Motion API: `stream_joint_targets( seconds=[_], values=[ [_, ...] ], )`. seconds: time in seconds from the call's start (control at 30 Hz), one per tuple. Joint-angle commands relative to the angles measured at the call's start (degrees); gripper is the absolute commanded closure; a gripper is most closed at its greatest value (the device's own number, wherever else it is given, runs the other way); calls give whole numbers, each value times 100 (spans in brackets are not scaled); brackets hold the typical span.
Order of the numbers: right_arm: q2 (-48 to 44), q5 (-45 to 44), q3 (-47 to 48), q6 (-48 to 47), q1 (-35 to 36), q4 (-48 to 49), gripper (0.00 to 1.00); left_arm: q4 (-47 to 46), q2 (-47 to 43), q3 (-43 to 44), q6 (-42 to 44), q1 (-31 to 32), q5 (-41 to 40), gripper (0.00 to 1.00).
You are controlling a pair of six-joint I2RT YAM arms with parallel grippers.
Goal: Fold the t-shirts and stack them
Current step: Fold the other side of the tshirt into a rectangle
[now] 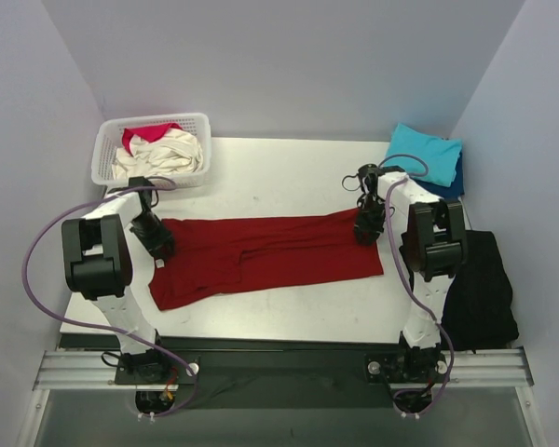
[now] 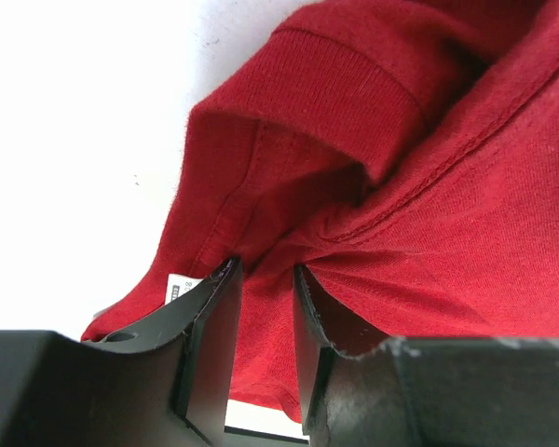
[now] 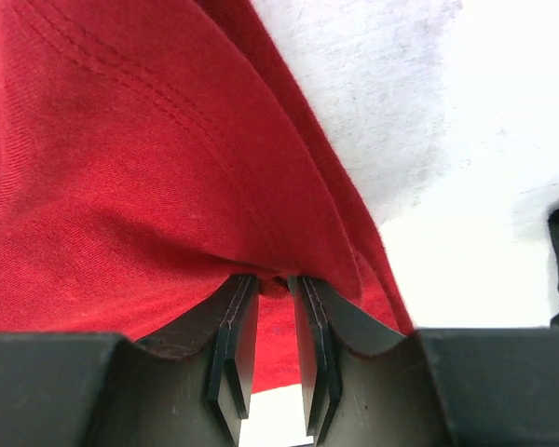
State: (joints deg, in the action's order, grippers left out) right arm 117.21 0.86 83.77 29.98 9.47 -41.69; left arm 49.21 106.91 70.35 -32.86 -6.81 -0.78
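Note:
The dark red t-shirt (image 1: pixel 261 256) lies spread lengthwise across the table's middle. My left gripper (image 1: pixel 156 244) presses down on its left end near the collar. In the left wrist view its jaws (image 2: pixel 265 270) hold a ridge of the red cloth (image 2: pixel 447 233) between them, with creases running out from the tips and a white label (image 2: pixel 179 289) beside the left finger. My right gripper (image 1: pixel 367 233) sits on the shirt's upper right corner. Its jaws (image 3: pixel 272 281) stand narrow, pinching a small tuck of red fabric (image 3: pixel 121 186) by the hemmed edge.
A white lattice basket (image 1: pixel 102 154) at the back left holds a cream t-shirt (image 1: pixel 172 154) and a pink-red one (image 1: pixel 144 135). At the back right a folded turquoise t-shirt (image 1: pixel 424 149) lies on a navy one (image 1: pixel 455 182). A black cloth (image 1: pixel 480 289) lies along the right edge.

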Motion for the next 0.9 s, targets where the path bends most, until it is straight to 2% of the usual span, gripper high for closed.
stream_joint_targets(
  seconds=[0.0, 0.2, 0.43, 0.63, 0.87],
  values=[
    [-312, -816, 17, -53, -121, -489, 78, -122, -56, 93, 157, -119, -336, 62],
    [-795, -1114, 43, 104, -86, -629, 78, -43, -267, 172, 184, -119, -301, 63],
    [-1209, -1484, 385, 97, 361, -823, 78, -8, -882, 278, 333, -23, 321, 64],
    [-1051, -1440, 799, -18, 924, -885, 77, 80, -1331, 409, 447, 144, 394, 64],
    [-340, -834, 1256, -457, 1302, -885, 75, 89, -1393, 155, 439, 285, 315, 64]
  ],
)
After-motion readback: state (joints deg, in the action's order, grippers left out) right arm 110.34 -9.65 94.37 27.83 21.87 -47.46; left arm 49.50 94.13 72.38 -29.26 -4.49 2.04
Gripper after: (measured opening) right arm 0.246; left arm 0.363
